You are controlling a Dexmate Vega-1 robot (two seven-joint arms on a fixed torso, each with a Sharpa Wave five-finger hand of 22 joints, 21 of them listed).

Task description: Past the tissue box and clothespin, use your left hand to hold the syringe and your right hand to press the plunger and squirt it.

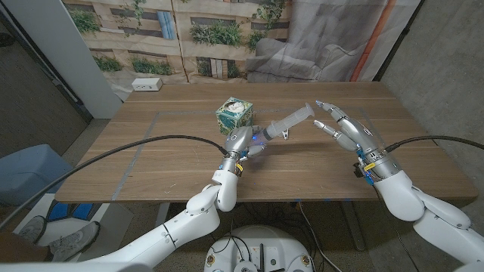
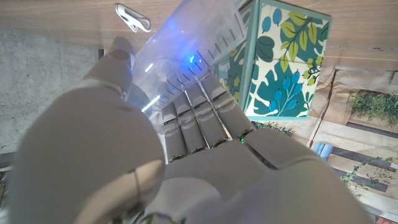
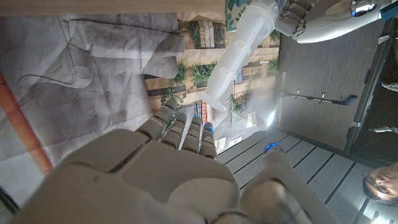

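Note:
My left hand (image 1: pixel 243 143) grips the barrel of a clear syringe (image 1: pixel 286 124) above the table's middle. The syringe slants up toward my right side, plunger end (image 1: pixel 308 110) outermost. My right hand (image 1: pixel 344 128) hovers open just beyond that end, fingers spread, not touching it. The leaf-patterned tissue box (image 1: pixel 234 115) stands right behind my left hand. The left wrist view has the barrel (image 2: pixel 186 50) across my fingers (image 2: pixel 199 124), the box (image 2: pixel 280 62) beside it and a white clothespin (image 2: pixel 132 17) on the wood. The right wrist view has the syringe (image 3: pixel 245 43) ahead of my right hand (image 3: pixel 180 155).
A small white box (image 1: pixel 147 85) lies at the table's far left corner. Faint tape lines (image 1: pixel 144 143) mark the left half of the wooden table (image 1: pixel 378 98). A printed backdrop hangs behind. A person (image 3: pixel 382 183) is at the edge of the right wrist view.

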